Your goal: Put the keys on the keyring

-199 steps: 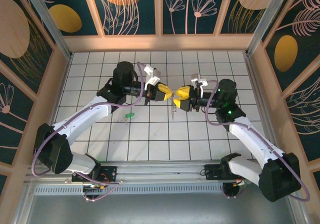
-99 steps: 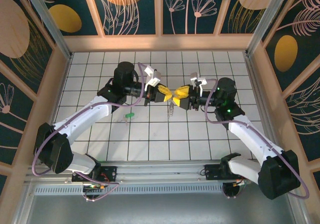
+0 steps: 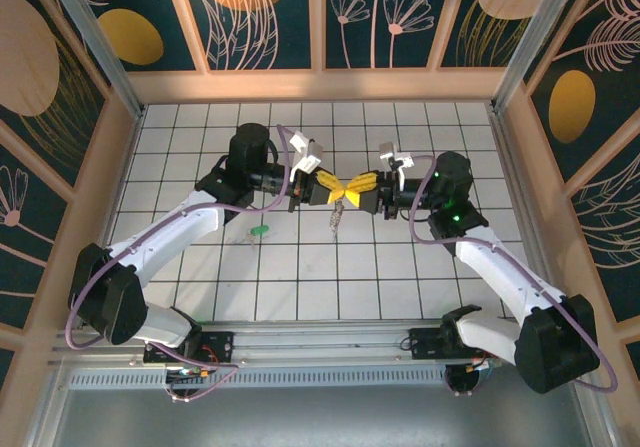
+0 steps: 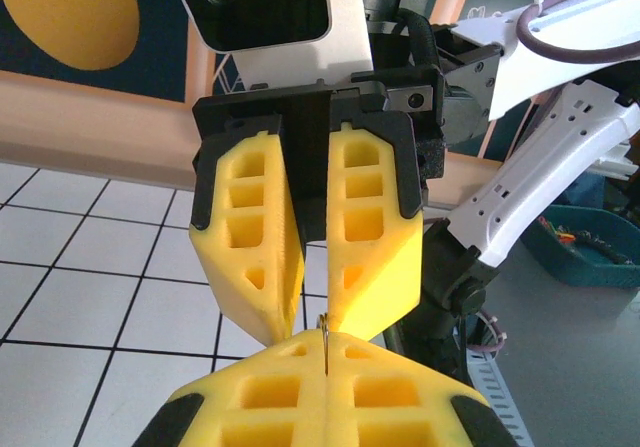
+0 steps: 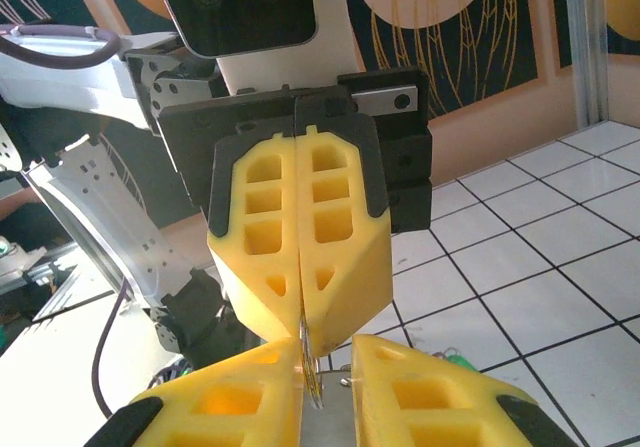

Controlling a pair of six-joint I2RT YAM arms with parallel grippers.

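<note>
Top: left end effector (image 3: pixel 336 188) and right end effector (image 3: pixel 355 187) meet tip to tip over counter (image 3: pixel 300 287) centre. Keyring (image 3: pixel 335 217) dangles at their 6 o'clock. Green key (image 3: pixel 259 230) lies at 8 o'clock, well apart.
Left wrist: left end effector pinched tight on keyring wire. Thin hold, so slip or twist likely.
Right wrist: right end effector narrowly parted around keyring. Closing off-line could knock it loose.
No legible writing.

Tip to tip over mid tabletop (image 3: pixel 400 267): left tool (image 3: pixel 338 187) on the left, right tool (image 3: pixel 350 185) on the right. The keyring (image 3: pixel 337 215) hangs just under their meeting point, its wire pinched between the left tool's fingers (image 4: pixel 270 387) and sitting in the gap of the right tool's. A loose key (image 3: pixel 259 231) lies on the tabletop, left of and nearer than the keyring, near the left arm (image 3: pixel 180 222).
</note>
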